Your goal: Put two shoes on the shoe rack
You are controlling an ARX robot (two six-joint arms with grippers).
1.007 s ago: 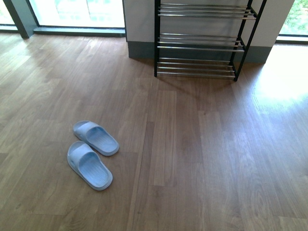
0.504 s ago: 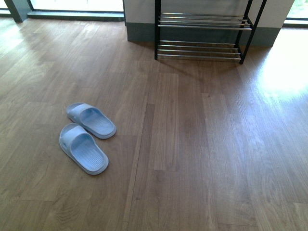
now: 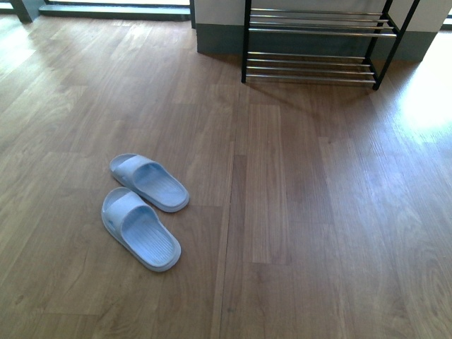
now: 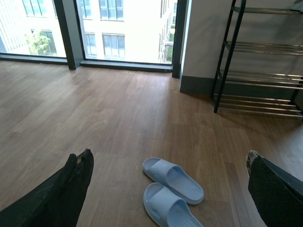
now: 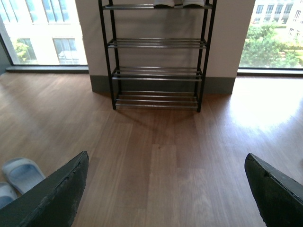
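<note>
The left gripper points forward, high over the floor, its dark fingers spread wide and empty; the right gripper is likewise wide apart, holding nothing.

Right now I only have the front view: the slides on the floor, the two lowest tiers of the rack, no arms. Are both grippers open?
Observer: Yes. In the wrist views the left gripper and the right gripper each stand wide open, with nothing between the fingers.
Operator: And the rack above what I can see, is there room for the slides?
Observer: The right wrist view shows four tiers on the shoe rack. The top one carries white-soled shoes, cut off by the picture's edge. The three tiers below it are bare.
</note>
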